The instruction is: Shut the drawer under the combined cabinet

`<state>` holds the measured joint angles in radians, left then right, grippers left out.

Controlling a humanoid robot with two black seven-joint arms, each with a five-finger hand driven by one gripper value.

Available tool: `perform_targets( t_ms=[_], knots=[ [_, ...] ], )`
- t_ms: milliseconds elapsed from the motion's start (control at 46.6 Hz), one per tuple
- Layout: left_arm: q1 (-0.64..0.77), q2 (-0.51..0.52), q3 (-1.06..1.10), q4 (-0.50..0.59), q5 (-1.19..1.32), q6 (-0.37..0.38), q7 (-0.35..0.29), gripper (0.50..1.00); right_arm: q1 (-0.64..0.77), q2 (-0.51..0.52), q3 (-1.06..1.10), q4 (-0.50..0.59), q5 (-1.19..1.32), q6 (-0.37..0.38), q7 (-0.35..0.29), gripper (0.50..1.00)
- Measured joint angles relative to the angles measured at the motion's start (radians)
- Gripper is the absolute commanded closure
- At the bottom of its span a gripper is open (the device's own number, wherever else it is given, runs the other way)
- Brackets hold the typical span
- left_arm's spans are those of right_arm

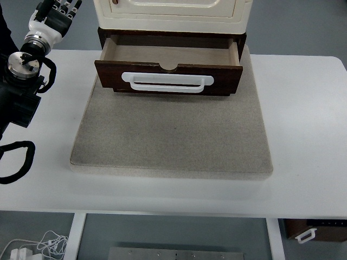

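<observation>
A cream cabinet stands at the back on a dark brown base. Its drawer is pulled out toward me, showing an empty tan inside. A white bar handle runs across the dark drawer front. My left arm comes in from the left edge, and its hand is raised at the top left corner, well left of the drawer and touching nothing. The fingertips run out of the picture. My right arm does not show.
Cabinet and drawer sit on a grey stone-like slab on a white table. Black cables loop at the left edge. Below the table's front edge lie white cables and a small brown drawer unit.
</observation>
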<state>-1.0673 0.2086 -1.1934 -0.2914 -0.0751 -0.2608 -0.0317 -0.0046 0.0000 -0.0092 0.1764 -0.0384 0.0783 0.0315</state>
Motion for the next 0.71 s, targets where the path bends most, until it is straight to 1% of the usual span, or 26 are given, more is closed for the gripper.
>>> perform_targets(
  t_ms=[708],
  knots=[
    [-0.003, 0.002, -0.001, 0.008, 0.006, -0.006, 0.004, 0.501, 0.000, 0.000, 0.000, 0.000, 0.000, 0.000, 0.000, 0.548]
  ],
)
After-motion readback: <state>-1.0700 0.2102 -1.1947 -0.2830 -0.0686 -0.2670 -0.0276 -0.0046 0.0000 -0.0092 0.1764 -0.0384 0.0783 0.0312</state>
